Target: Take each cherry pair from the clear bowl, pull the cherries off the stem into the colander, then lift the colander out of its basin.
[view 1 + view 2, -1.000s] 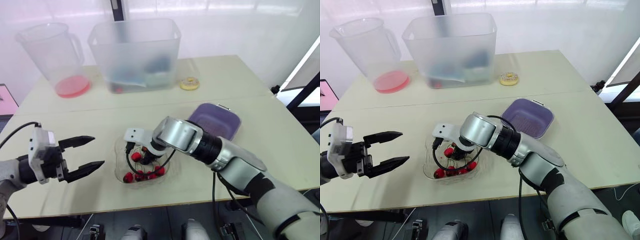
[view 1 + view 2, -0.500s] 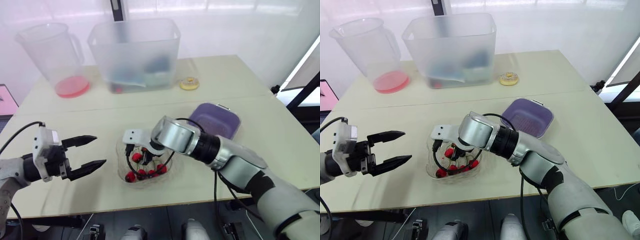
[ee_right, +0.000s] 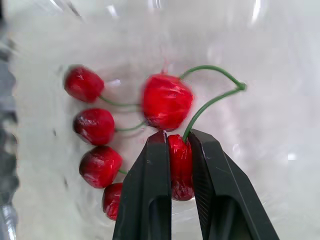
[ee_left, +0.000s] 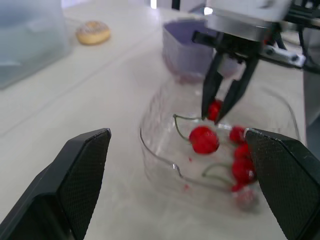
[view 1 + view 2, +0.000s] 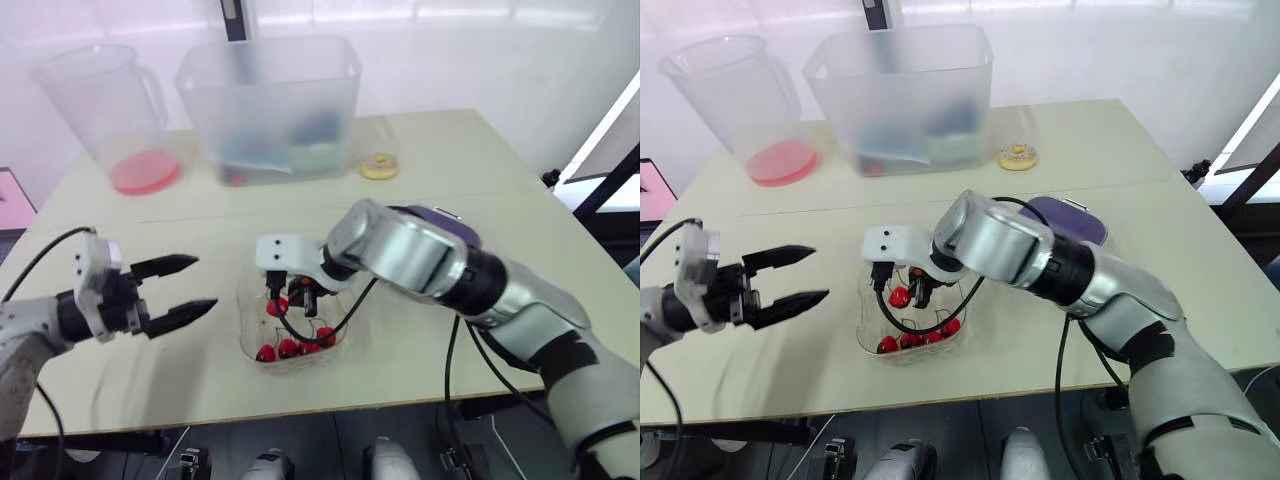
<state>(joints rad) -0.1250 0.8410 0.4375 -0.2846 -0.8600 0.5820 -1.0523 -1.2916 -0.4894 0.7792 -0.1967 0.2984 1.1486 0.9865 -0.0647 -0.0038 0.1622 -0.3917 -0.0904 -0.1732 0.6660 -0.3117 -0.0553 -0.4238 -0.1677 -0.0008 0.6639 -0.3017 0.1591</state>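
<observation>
1. Right gripper: raised over the clear bowl. Its jaws are narrow and clamped on one cherry of a cherry pair. The second cherry lies just beyond the jaw tips, and the green stem arcs out to one side.
2. Remaining cherries: several, grouped along one side of the bowl floor, beside the held pair but apart from the jaws.
3. Left gripper: hovers above the surface, to the left of the bowl and clear of its rim. Its jaws are spread wide and hold nothing.
4. Colander: purple, behind and to the right of the bowl. The right arm covers most of it, so colander and basin cannot be told apart.
5. Open room: bare surface lies between the left gripper and the bowl rim, and across the strip behind the bowl.
6. Far edge, left to right: clear pitcher with a red disc at its base, large translucent bin, small doughnut.
7. Surface: pale cream, with a seam running across it behind the bowl.
</observation>
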